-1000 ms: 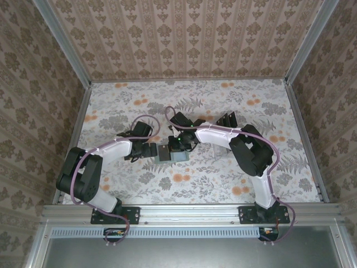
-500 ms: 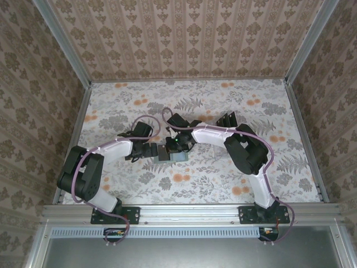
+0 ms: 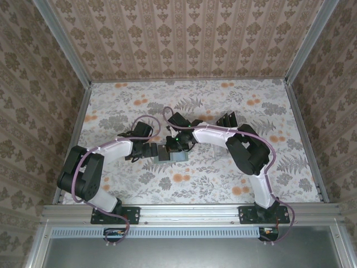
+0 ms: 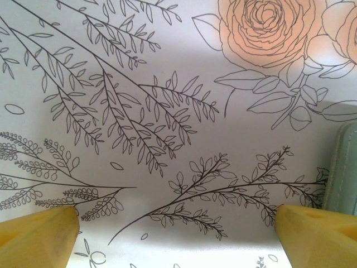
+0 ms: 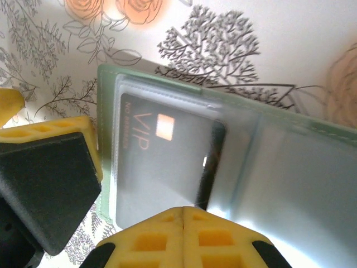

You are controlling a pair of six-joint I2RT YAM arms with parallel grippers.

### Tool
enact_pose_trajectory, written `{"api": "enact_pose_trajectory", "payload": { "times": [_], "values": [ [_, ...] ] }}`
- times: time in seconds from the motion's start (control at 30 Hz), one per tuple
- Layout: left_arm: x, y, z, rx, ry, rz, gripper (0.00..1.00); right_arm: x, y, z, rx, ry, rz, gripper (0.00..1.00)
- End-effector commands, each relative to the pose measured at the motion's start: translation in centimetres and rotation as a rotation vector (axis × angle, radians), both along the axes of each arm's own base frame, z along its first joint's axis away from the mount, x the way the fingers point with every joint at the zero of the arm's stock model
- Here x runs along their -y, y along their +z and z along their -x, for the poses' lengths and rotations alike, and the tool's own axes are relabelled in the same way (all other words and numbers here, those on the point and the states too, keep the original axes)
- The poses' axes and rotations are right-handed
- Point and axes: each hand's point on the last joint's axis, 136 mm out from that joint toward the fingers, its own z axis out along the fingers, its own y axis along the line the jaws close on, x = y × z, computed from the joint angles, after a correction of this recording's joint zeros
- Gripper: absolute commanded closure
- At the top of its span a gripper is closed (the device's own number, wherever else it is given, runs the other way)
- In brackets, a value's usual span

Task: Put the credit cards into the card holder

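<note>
Both tools sit at the card holder (image 5: 279,162): left tool (image 4: 177,223) spread, right tool (image 5: 184,226) pressed together.

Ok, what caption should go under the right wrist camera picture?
Shut right pincer at the open green card holder, a black VIP card showing through its clear pocket.

We look down on a white tablecloth (image 4: 139,111) printed with grey line-drawn leaves and branches, with a pale orange rose print (image 4: 268,28) at 1 o'clock. The left gripper (image 4: 178,237) stands spread wide, its yellow fingertips (image 4: 36,231) at 7 and 5 o'clock. At 4 o'clock we see the stitched edge of a flat sage-green card holder (image 4: 343,167), just above the nearer fingertip.
</note>
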Motion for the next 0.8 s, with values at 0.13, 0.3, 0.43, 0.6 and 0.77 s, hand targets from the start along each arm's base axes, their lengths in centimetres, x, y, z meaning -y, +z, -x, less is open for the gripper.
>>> {"api": "enact_pose_trajectory", "payload": {
  "times": [0.13,0.3,0.43,0.6,0.77],
  "values": [
    [0.2,-1.0,0.6,-0.03,-0.003,0.007,0.0,1.3,-0.4,-0.2,0.002,-0.018,0.035,0.92],
    [0.3,-1.0,0.6,-0.029,-0.004,0.01,0.0,0.8,-1.1,-0.1,-0.015,-0.015,0.032,0.92],
    [0.3,-1.1,0.6,-0.031,-0.005,0.011,0.0,0.2,-1.4,0.1,-0.024,0.001,0.032,0.92],
    [0.5,-1.3,0.7,-0.034,-0.008,0.013,0.0,-0.9,-1.6,0.5,-0.031,0.023,0.026,0.92],
    [0.6,-1.3,0.7,-0.033,-0.01,0.017,0.0,-1.6,-1.2,0.6,-0.028,0.036,0.019,0.92]
  ]
}}
